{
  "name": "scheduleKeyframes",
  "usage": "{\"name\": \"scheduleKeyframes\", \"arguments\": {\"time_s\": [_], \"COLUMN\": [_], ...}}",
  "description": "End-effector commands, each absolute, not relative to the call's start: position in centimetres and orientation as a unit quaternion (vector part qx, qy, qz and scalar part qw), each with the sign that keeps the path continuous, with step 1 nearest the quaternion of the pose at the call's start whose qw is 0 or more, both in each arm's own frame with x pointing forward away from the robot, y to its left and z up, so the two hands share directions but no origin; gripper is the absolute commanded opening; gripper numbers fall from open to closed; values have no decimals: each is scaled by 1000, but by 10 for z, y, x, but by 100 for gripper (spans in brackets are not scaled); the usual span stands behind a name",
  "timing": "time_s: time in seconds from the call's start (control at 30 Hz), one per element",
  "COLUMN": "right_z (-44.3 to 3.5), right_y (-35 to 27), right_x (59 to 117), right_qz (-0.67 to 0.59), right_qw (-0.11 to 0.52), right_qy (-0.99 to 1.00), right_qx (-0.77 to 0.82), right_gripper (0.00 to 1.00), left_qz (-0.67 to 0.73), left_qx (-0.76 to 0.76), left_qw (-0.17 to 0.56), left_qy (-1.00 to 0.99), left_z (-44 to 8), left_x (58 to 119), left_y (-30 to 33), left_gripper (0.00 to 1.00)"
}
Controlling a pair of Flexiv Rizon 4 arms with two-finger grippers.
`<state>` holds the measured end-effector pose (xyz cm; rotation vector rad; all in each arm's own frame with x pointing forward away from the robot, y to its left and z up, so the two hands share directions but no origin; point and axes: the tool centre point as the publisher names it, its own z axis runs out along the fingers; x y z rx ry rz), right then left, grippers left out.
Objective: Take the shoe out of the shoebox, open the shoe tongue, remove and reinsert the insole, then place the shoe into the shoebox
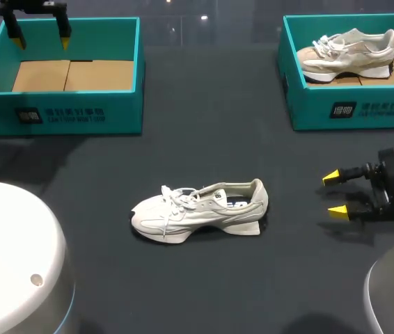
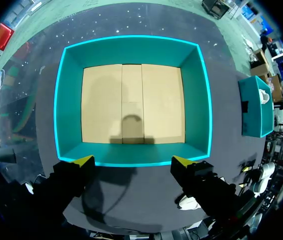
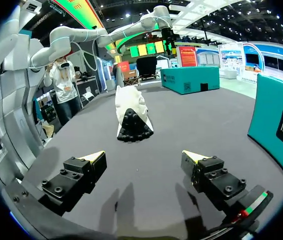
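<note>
Worktop (image 1: 211, 146): dark, sneaker (image 1: 200, 211) lying mid-surface.
Right gripper (image 1: 334, 194): spread, well apart from sneaker's heel.
Left gripper (image 1: 42, 42): spread over far-left shoebox (image 1: 58, 90).

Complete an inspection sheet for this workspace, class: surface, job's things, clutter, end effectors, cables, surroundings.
Surface: dark table.
Job's things: white shoe out on the table; left shoebox holds no shoe; right shoebox holds a second shoe.
Clutter: nothing seen.
End effectors: left end effector open above the left shoebox; right end effector open, behind the white shoe's heel, apart from it.
Cables: one looping along the left arm.
Surroundings: exhibition hall with booths, a person standing nearby.
</note>
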<state>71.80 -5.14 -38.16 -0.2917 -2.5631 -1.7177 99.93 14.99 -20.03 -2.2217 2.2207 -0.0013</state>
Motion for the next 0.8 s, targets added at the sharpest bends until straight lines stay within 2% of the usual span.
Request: {"name": "scheduleKeyframes", "arguments": {"time_s": [0.03, 0.1, 0.8], "right_z": [-381, -383, -397], "right_y": [-37, -36, -18], "right_x": [704, 705, 716], "right_qz": [-553, -550, -569], "right_qw": [-30, -44, -23], "right_qy": [-827, -829, -818], "right_qx": [-92, -90, -85], "right_gripper": [100, 100, 100], "left_qz": [0, 0, 0], "left_qx": [-707, -707, -707], "left_qw": [0, 0, 0], "left_qy": [707, 707, 707], "left_z": [-200, -200, -200], "left_x": [1000, 1000, 1000], "left_y": [150, 150, 150], "left_gripper": [100, 100, 100]}}
